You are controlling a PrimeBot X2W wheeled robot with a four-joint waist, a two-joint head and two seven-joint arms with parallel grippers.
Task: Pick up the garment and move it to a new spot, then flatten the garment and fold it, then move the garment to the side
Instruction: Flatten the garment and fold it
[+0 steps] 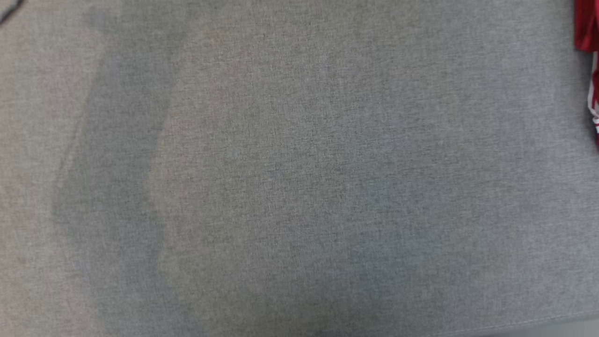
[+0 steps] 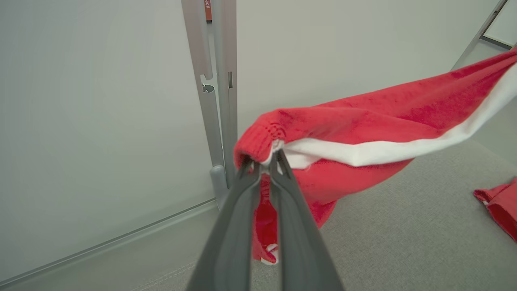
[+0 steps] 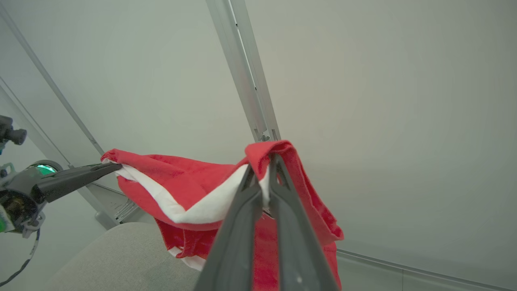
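Observation:
The garment point(image 2: 383, 117) is red knit cloth with a broad white stripe, stretched in the air between both grippers above the grey cloth table point(image 2: 404, 226). My left gripper point(image 2: 262, 161) is shut on one ribbed corner of it. My right gripper point(image 3: 263, 165) is shut on another edge of the garment point(image 3: 190, 182), whose lower part hangs down behind the fingers. In the right wrist view my left gripper point(image 3: 115, 165) pinches the far end at the left. A strip of red and white cloth point(image 1: 587, 28) shows at the right edge of the head view.
A pale wall and a grey metal frame post point(image 2: 218, 101) stand just beyond the table's edge. A bit of red cloth point(image 2: 499, 206) lies on the table at the right; I cannot tell if it belongs to the held garment. The grey tabletop point(image 1: 299, 168) spreads wide.

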